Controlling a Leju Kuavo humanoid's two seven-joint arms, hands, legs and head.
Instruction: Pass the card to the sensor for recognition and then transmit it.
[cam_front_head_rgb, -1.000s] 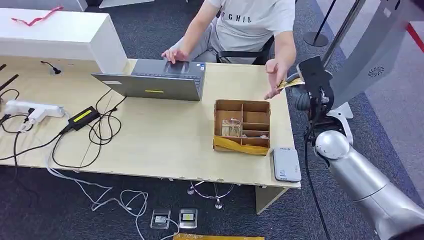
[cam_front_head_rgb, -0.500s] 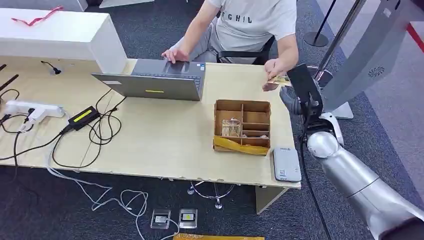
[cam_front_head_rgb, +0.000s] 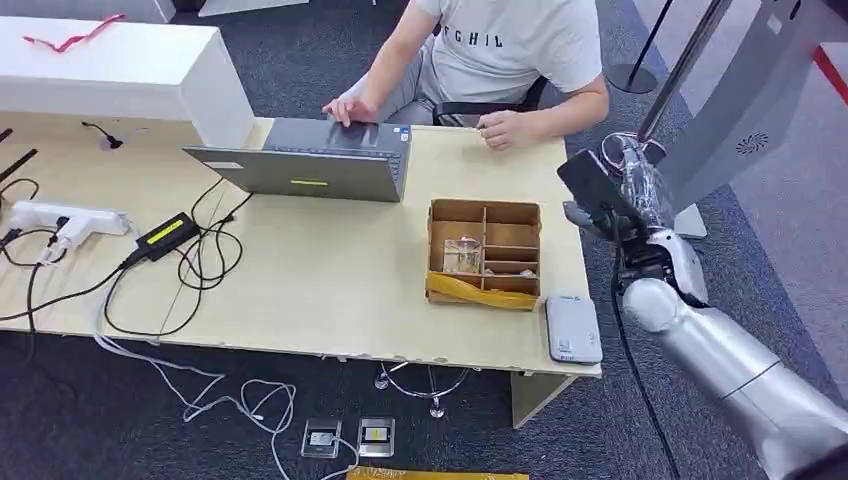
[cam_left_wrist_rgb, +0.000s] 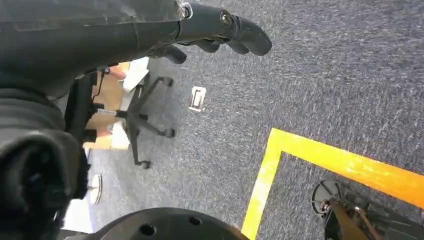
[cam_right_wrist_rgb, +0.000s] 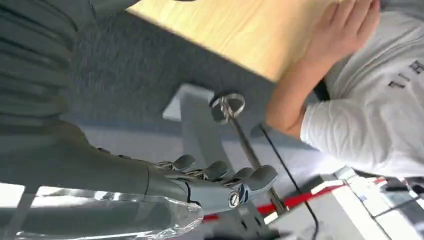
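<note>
The robot's right hand (cam_front_head_rgb: 638, 185) hovered off the right edge of the pale wooden table (cam_front_head_rgb: 330, 270), raised above the carpet, its dark fingers (cam_right_wrist_rgb: 220, 172) lying apart and slightly curled around nothing. Beyond those fingers, across the table corner, a seated person in a white T-shirt (cam_front_head_rgb: 505, 45) rested one closed hand (cam_front_head_rgb: 503, 129) on the tabletop; whether the card lay inside that hand could not be told. Nearer the robot than the right fingers, a flat grey rounded card sensor (cam_front_head_rgb: 573, 328) lay at the table's front right corner, just beside a brown cardboard box with compartments (cam_front_head_rgb: 485, 252). Further across the table stood an open grey laptop (cam_front_head_rgb: 312, 160), the person's other hand (cam_front_head_rgb: 350, 109) on its keyboard. The left hand (cam_left_wrist_rgb: 220, 32) hung over blue-grey carpet, its fingers loosely extended and holding nothing, with a yellow floor stripe (cam_left_wrist_rgb: 320, 160) and an office chair base (cam_left_wrist_rgb: 142, 120) beyond the fingertips.
</note>
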